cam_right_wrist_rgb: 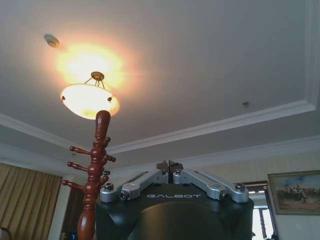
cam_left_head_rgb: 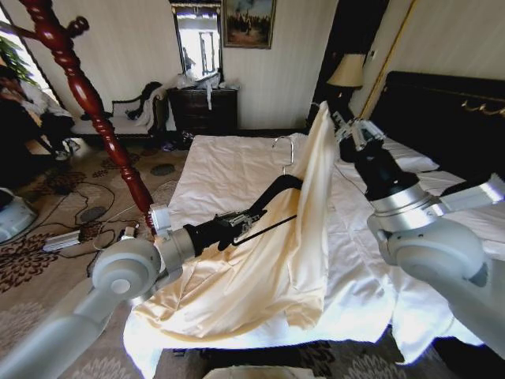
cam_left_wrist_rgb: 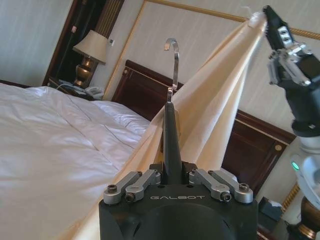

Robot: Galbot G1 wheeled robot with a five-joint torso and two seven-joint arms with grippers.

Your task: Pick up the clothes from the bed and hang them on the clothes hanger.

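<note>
The clothes are one cream-yellow shirt (cam_left_head_rgb: 292, 237), lifted into a tall peak over the bed (cam_left_head_rgb: 225, 166), its lower part trailing across the duvet to the front edge. My right gripper (cam_left_head_rgb: 338, 124) is shut on the shirt's top corner, seen in the left wrist view as the right gripper (cam_left_wrist_rgb: 270, 20) pinching the fabric (cam_left_wrist_rgb: 215, 100). My left gripper (cam_left_head_rgb: 254, 216) is shut on the black clothes hanger (cam_left_head_rgb: 278, 189), whose silver hook (cam_left_wrist_rgb: 173, 60) points up beside the raised cloth. The left gripper (cam_left_wrist_rgb: 171, 172) holds the hanger's arm (cam_left_wrist_rgb: 171, 140) between closed fingers.
A red-brown wooden coat stand (cam_left_head_rgb: 87, 103) rises at the left of the bed, its top the coat stand (cam_right_wrist_rgb: 96, 170) under a ceiling lamp (cam_right_wrist_rgb: 89, 99). The dark headboard (cam_left_head_rgb: 442, 110) and a table lamp (cam_left_head_rgb: 346, 71) are at the right. Cables (cam_left_head_rgb: 71, 229) lie on the carpet.
</note>
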